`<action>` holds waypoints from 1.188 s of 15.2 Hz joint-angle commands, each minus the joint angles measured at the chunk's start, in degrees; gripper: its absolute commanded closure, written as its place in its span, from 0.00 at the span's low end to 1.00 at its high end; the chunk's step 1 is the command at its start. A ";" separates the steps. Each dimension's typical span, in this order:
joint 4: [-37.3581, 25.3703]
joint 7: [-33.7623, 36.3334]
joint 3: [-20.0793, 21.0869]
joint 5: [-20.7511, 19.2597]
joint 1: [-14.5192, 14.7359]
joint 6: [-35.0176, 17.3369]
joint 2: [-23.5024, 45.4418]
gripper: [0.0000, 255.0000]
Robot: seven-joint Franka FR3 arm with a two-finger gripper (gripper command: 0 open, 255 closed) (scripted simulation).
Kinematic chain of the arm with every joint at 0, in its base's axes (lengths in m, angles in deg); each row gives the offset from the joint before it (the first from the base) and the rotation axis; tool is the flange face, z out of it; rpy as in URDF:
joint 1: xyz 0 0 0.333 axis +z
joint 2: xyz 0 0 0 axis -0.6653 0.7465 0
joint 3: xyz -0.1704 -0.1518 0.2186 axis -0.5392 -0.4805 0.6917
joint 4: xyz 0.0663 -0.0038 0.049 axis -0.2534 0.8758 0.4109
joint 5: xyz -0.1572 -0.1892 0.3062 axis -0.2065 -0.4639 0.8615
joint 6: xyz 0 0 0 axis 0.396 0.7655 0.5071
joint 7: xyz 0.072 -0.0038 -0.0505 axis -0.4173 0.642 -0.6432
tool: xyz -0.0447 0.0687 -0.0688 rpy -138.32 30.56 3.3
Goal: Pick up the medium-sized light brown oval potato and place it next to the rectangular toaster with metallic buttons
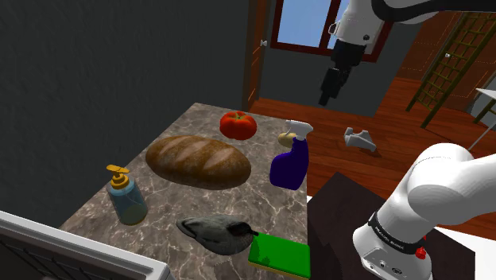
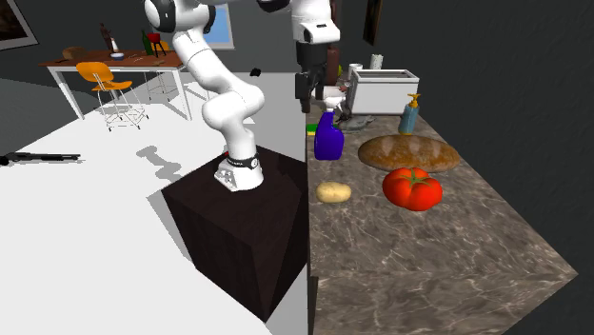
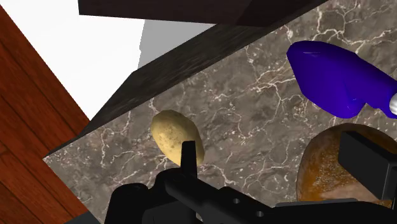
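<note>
Approach stage: all-black two-finger end effector (image 2: 304,98) held high, fingers well apart, nothing grasped.

Nearest in the second exterior view, the light brown oval potato (image 2: 333,192) is seen lying on the brown marbled desk (image 2: 428,257), close to the edge beside the dark box stand (image 2: 247,228) and apart from the red tomato (image 2: 412,187). Beyond it are the purple spray bottle (image 2: 328,138) and the crusty brown bread loaf (image 2: 409,152). Farthest stands the white rectangular toaster (image 2: 381,90). If the potato were clipped off-centre by one finger, it could be rolled over that edge. The bottle could be knocked during the carry towards the toaster.
</note>
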 commanded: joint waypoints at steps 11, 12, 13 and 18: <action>1.19 -10.67 -4.30 -2.59 1.50 -15.37 19.14 0.00; 0.90 -11.71 -4.66 -2.71 1.66 -16.80 21.35 0.00; 0.53 -12.74 -5.00 -2.80 1.83 -18.19 23.60 0.00; -2.40 -17.89 -6.30 -2.80 2.52 -24.51 35.24 0.00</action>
